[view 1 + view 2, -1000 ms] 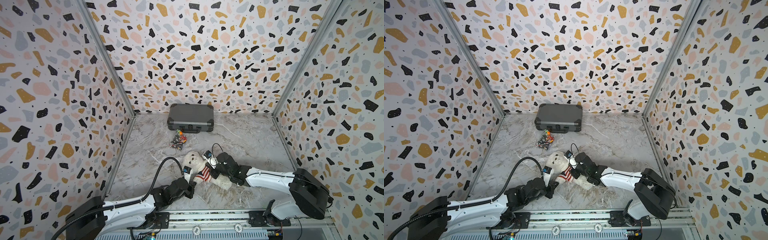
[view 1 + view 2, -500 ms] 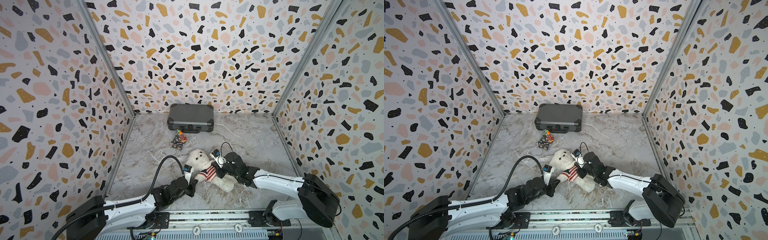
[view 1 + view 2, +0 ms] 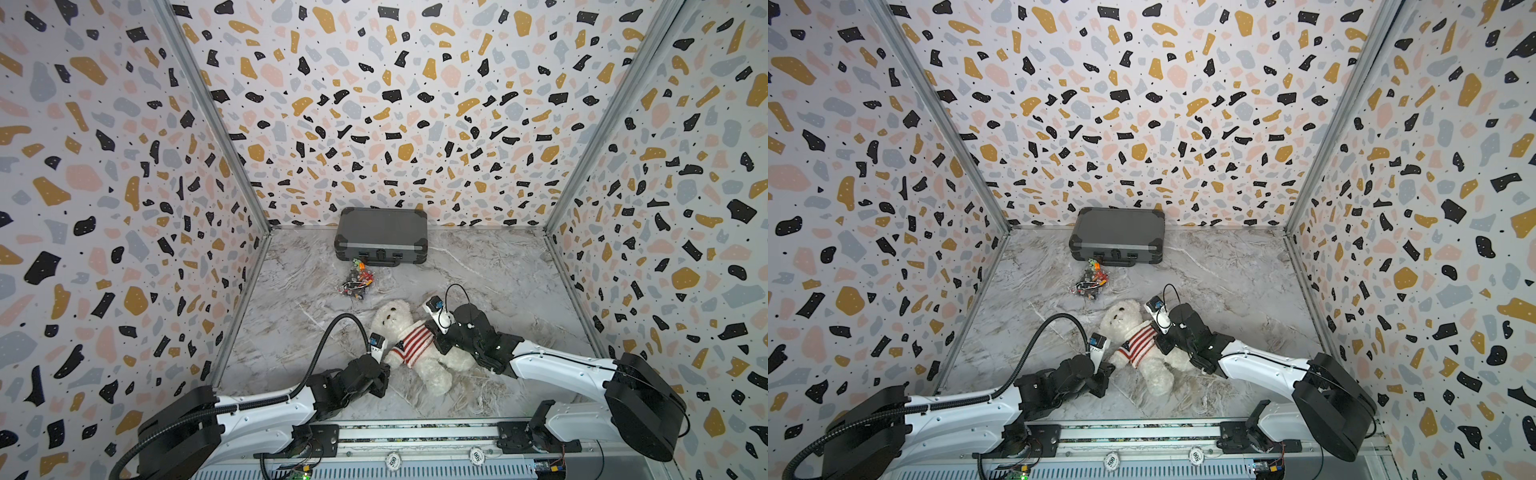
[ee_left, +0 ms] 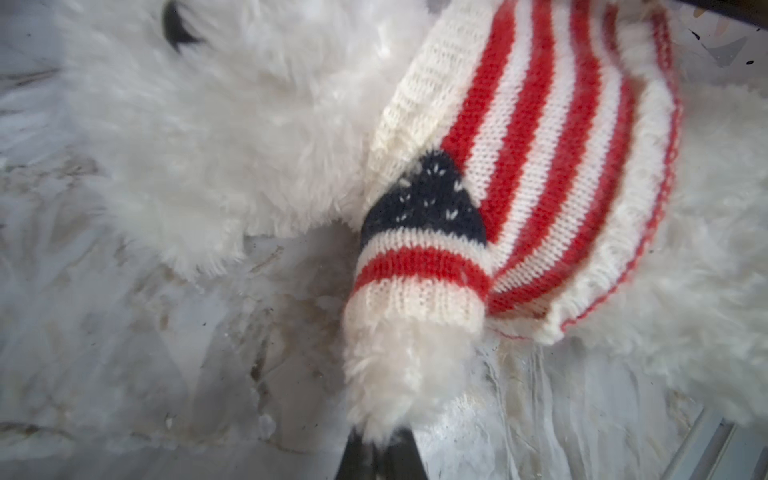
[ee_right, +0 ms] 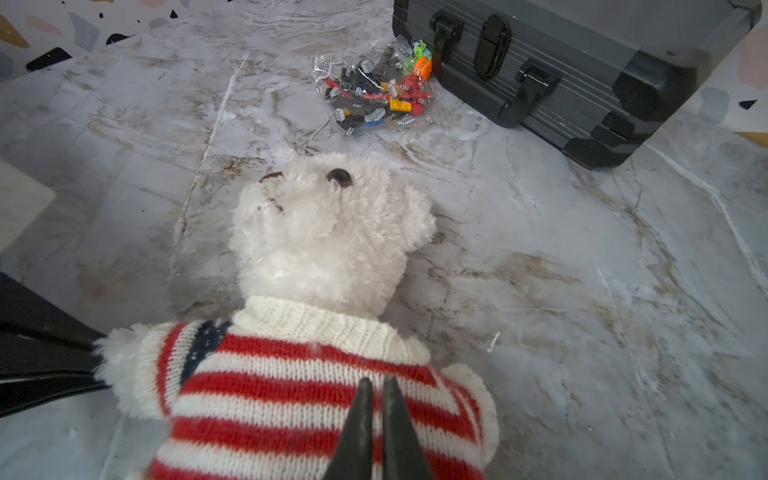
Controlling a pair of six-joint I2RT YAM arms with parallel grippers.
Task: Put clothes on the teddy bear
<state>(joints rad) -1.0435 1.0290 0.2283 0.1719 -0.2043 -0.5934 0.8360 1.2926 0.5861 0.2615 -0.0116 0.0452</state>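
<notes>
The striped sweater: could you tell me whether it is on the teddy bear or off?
On: the striped sweater covers the torso of the teddy bear, collar at the neck, and a paw pokes from a sleeve.

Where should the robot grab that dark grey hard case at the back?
Probably by the black handle, coming from the front: the dark grey hard case lies flat by the back wall, and the handle sits between two latches on its front-facing side.

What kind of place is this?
Likely a robot test booth: printed walls box in a marble-look tabletop, and two arms sit on a rail at its front.
</notes>
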